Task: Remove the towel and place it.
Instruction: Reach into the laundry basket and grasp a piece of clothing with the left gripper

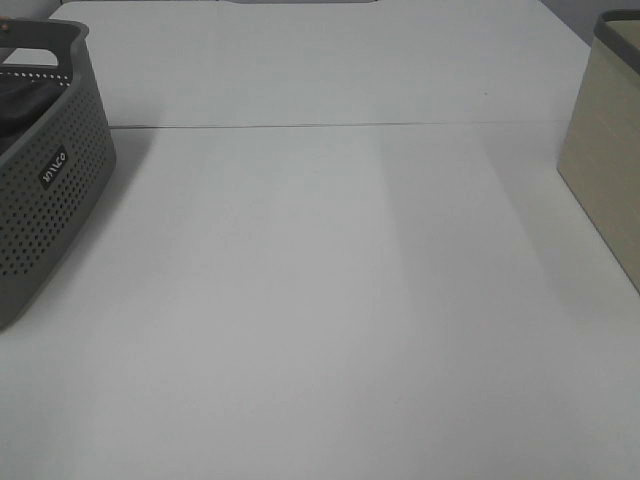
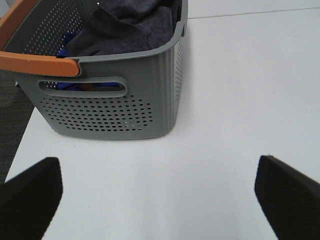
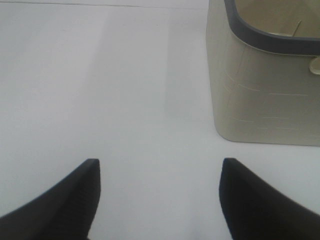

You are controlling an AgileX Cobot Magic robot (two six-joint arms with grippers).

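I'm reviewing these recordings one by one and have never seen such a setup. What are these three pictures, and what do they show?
This is a two-armed robot at a white table. One picture comes from a camera mounted high; the arms are outside it. The other two come from a camera on each wrist, and the two dark shapes in the foreground are that arm's jaws: both pairs open, holding nothing. On the left side stands a grey perforated basket with an orange handle; the dark towel lies inside it, with something blue also inside. On the right stands a beige bin.
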